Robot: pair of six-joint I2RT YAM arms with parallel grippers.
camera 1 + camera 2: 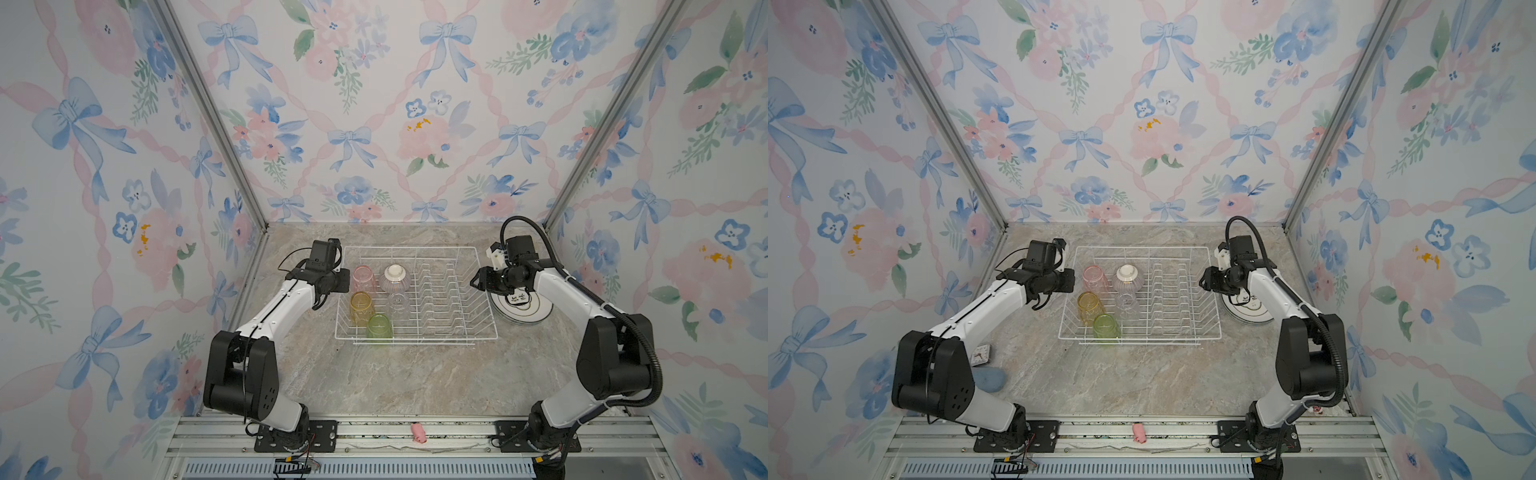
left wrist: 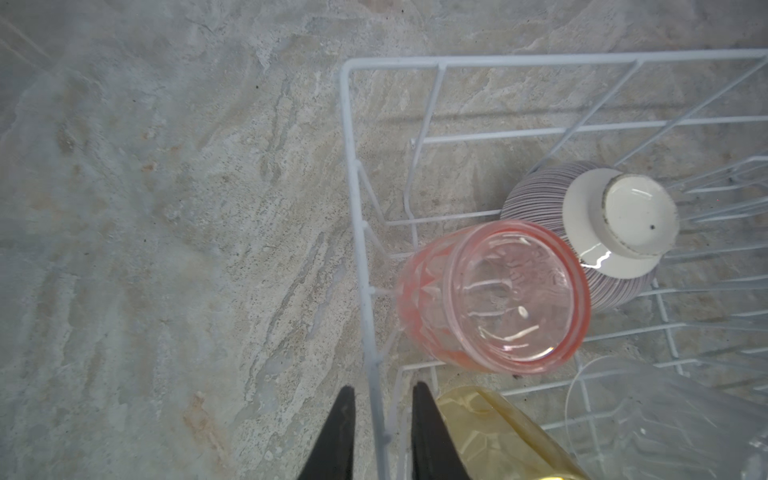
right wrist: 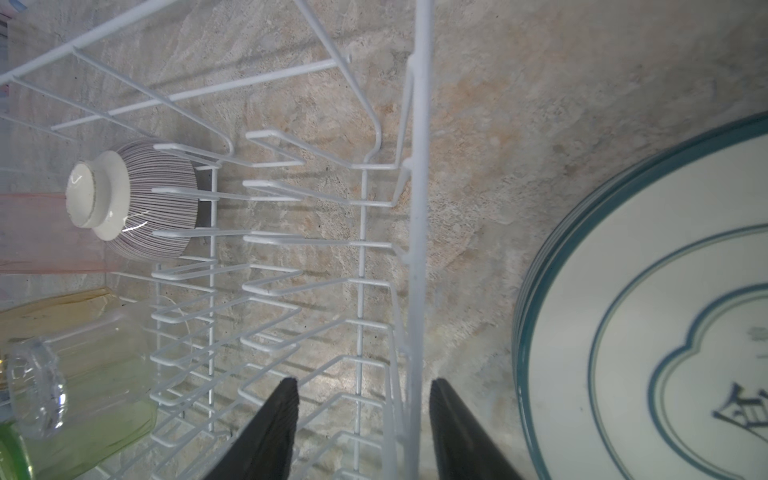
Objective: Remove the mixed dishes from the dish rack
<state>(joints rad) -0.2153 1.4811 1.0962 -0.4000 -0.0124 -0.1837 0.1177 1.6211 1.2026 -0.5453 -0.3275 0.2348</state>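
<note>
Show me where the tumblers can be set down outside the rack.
Widest bare patch: the counter in front of the dish rack, mid-table. A narrower strip runs behind the rack. Crowded: right of the rack, where the plate stack sits under the right arm.

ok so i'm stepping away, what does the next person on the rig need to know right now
Left gripper: open, astride the rack's left wall, holding nothing.
Right gripper: open, astride its right wall, holding nothing.
Done: plates stacked on the table right of the rack.
To do: pink cup, yellow cup, green cup, clear cup and the upturned bowl, all in the rack.
</note>
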